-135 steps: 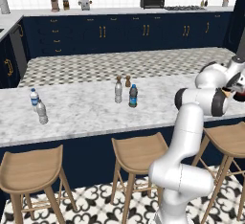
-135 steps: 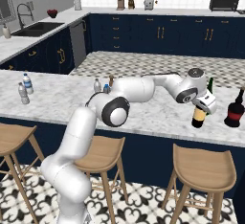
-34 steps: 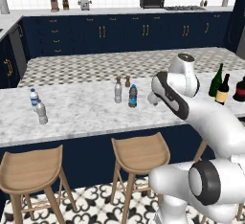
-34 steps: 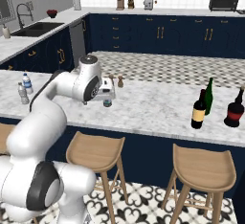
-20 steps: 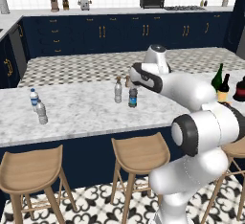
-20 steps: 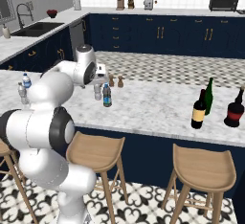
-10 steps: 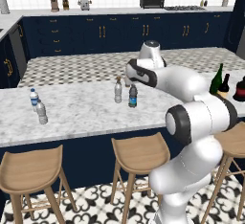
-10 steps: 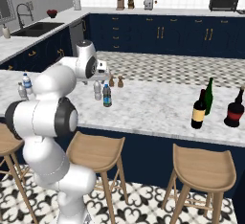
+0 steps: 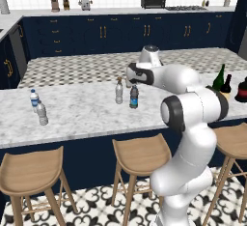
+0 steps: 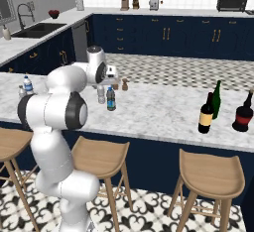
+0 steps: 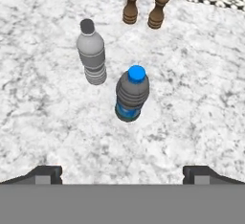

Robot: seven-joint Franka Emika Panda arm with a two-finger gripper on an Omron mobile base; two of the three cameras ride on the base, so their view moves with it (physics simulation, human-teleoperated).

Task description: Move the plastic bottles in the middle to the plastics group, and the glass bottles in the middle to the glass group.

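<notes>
Blue-capped bottle [image 11: 132, 94] stands in the middle of the counter [image 9: 82, 111], with the plain grey bottle [image 11: 92, 58] just beside it. I think I am at the step of picking up the first plastic bottle. My pincer [image 11: 122, 173] hangs above these two with its two tips wide apart, and it holds nothing.

Next I need to come straight down over the blue-capped bottle and close on it without knocking its grey neighbour. Then I must carry it to the plastics group [image 9: 38, 106] near the left end of the counter.

Two small brown shakers [image 11: 143, 9] stand a bit behind the bottles, toward the far edge. They are apart from the bottles, so I think they are not in my way. The dark bottle with the tan label [image 10: 206, 115] stands near the right end, next to the green bottle [image 10: 216, 99] and the red bottle [image 10: 243, 113].
</notes>
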